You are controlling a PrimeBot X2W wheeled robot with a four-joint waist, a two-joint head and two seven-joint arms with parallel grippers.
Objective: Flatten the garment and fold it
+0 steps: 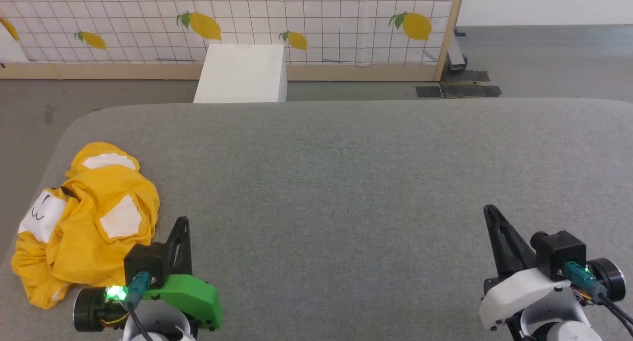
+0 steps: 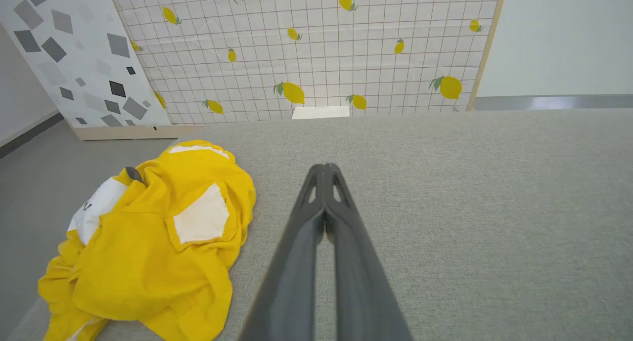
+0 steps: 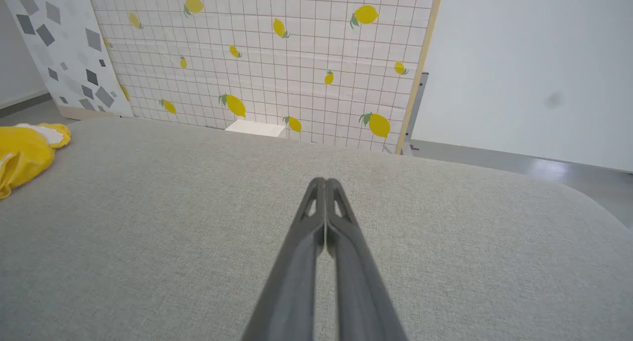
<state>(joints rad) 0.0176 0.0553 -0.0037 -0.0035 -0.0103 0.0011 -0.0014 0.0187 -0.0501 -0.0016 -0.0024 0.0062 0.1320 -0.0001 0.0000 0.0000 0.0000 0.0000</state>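
Observation:
The garment (image 1: 84, 222) is a bright yellow T-shirt with white patches, lying crumpled in a heap near the left edge of the grey padded table (image 1: 346, 183). In the left wrist view the garment (image 2: 148, 242) lies left of the fingers. My left gripper (image 1: 183, 223) is shut and empty, just right of the heap at the table's near side. My right gripper (image 1: 490, 211) is shut and empty over bare cloth at the near right. The left gripper (image 2: 325, 169) and right gripper (image 3: 322, 182) each show fingertips pressed together. A yellow edge of the garment (image 3: 24, 153) shows far left.
A white box (image 1: 242, 74) stands on the floor behind the table's far edge. A lemon-printed tiled panel (image 1: 222, 20) closes off the back. The table's rounded left corner (image 1: 74, 128) drops to grey floor. The wide grey tabletop stretches right of the garment.

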